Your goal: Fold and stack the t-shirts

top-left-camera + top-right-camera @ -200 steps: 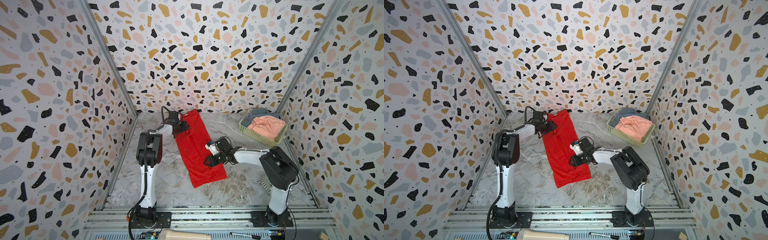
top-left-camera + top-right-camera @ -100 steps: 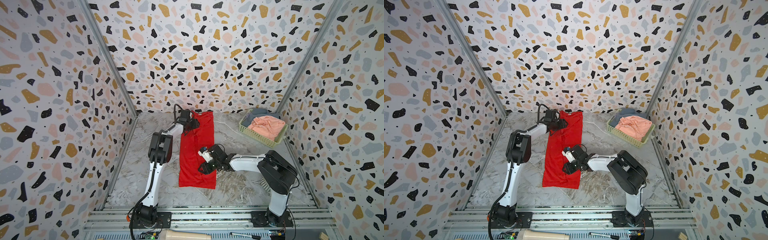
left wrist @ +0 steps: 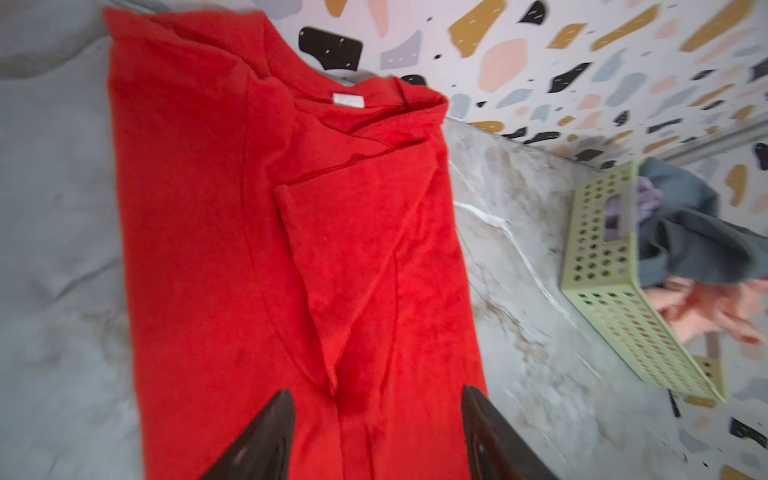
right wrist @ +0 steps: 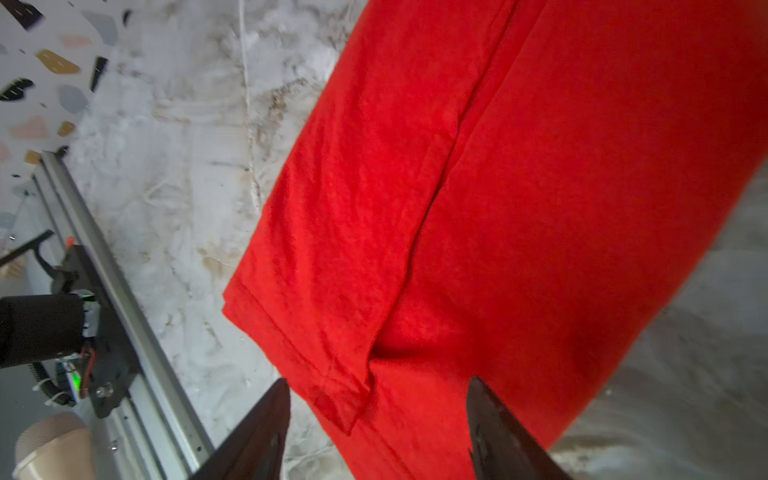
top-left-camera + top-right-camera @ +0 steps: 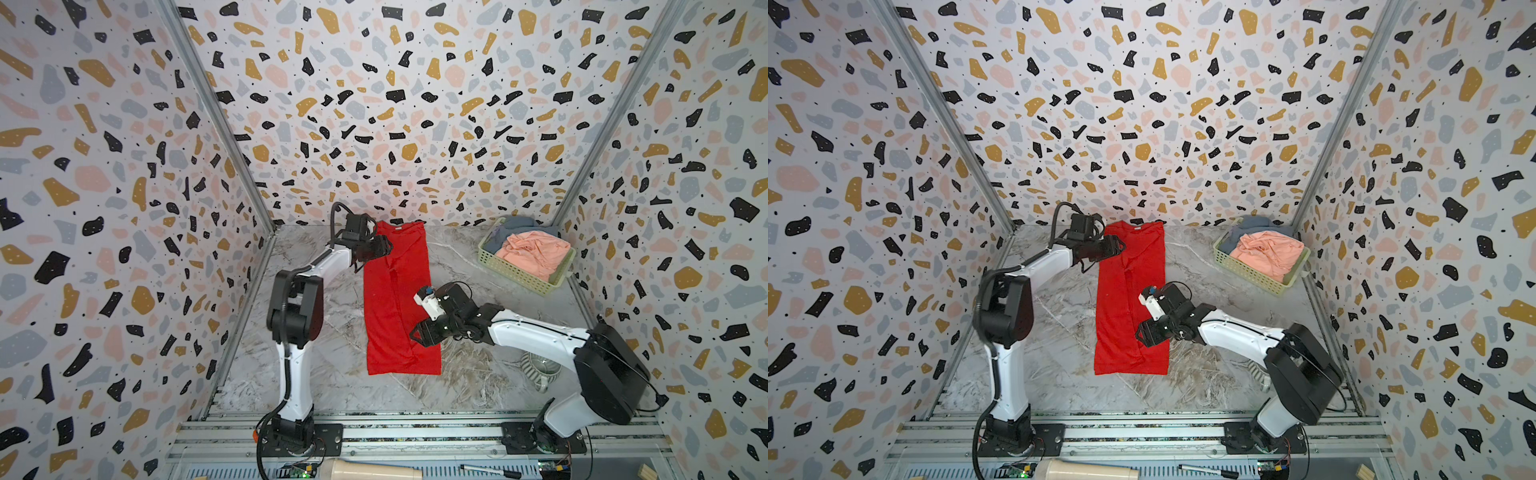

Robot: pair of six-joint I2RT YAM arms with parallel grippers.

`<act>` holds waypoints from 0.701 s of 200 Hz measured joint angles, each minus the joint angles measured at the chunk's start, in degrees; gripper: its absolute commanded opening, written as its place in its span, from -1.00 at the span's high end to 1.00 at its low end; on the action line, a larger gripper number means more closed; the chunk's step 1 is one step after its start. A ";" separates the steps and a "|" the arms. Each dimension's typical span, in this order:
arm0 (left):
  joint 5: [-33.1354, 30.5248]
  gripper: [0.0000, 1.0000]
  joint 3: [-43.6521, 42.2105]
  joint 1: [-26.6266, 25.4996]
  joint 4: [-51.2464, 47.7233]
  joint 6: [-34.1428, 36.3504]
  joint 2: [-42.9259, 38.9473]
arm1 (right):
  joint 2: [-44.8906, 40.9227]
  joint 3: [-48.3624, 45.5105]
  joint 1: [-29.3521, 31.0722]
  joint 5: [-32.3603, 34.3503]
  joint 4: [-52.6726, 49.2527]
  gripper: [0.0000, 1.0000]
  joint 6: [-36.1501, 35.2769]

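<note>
red shirt lies folded lengthwise on the surface; pink shirt and grey-blue shirt sit unfolded in the basket. both arms' jaws stand open, empty.

Red t-shirt: matt knit cloth, faintly fuzzy, stitched hems. Salmon-pink t-shirt and grey-blue t-shirt, far right: soft matt cloth, crumpled. Basket: pale green plastic lattice, smooth, low sheen. Table: smooth marble-look top, slight gloss. Near rail: bare brushed metal. Walls: matt terrazzo print. Left arm, right arm: glossy white shells, matt black joints.
</note>
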 measured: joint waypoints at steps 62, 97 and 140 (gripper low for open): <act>-7.28 -0.24 -37.92 -4.09 -3.10 -0.81 -33.07 | -13.84 -16.90 -3.32 -2.23 -1.55 -0.59 6.49; -10.25 -0.20 -50.99 -12.20 -11.23 -3.19 -44.92 | -18.91 -23.43 -3.98 -5.40 -1.16 -0.58 9.03; -11.93 -0.16 -63.76 -18.75 -10.03 -9.88 -54.80 | -17.31 -28.83 -4.74 -8.44 5.79 -0.45 12.00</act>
